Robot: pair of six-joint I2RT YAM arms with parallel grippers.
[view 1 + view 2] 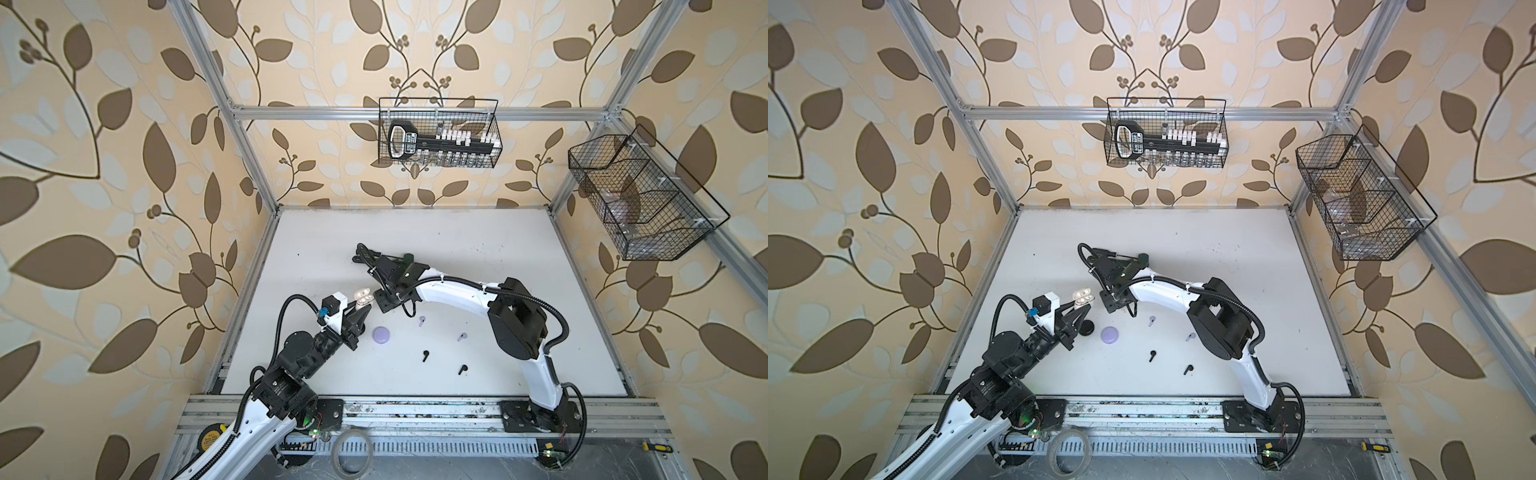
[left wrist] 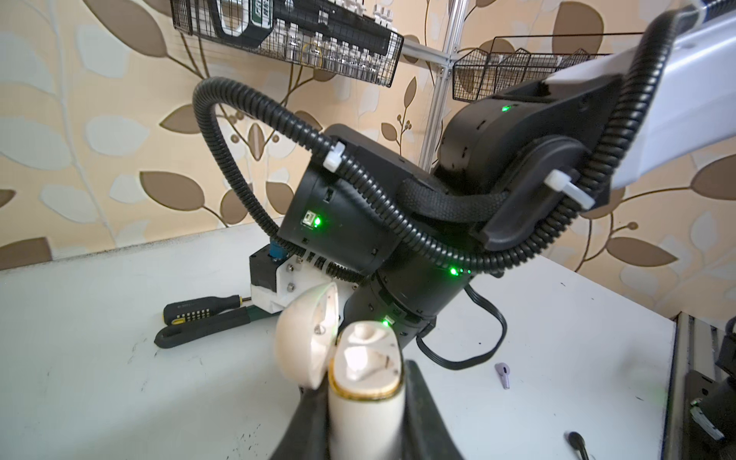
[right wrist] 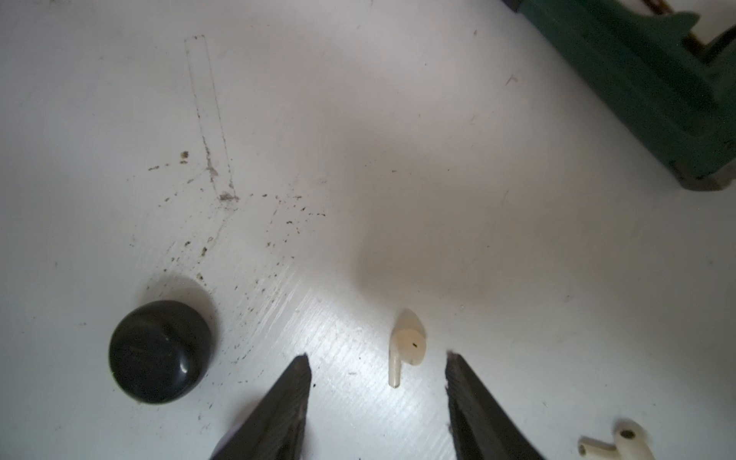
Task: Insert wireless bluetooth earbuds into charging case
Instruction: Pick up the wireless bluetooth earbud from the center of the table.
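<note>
Top views, left of centre: left gripper [image 1: 360, 313] clamps the open white case [image 1: 362, 296]. Just right, right gripper [image 3: 378, 356] stands wide astride a white bud [image 3: 406, 346]; a second bud [image 3: 621, 442], edge-cropped, probably its mate, lies near. Lilac buds [image 1: 422, 321] and black buds [image 1: 424, 355] lie lower right.

This is a robotics lab test cell dressed like a home. Leaf-patterned wallpaper [image 1: 104, 166] lines a bare aluminium frame [image 1: 415, 113]. Two robot arms [image 1: 453, 291] stand on a metal rail [image 1: 415, 409] by a white table [image 1: 457, 232]. Wire baskets [image 1: 384, 124], a tape measure [image 1: 210, 440] and a screwdriver [image 1: 656, 447] sit around it.
</note>
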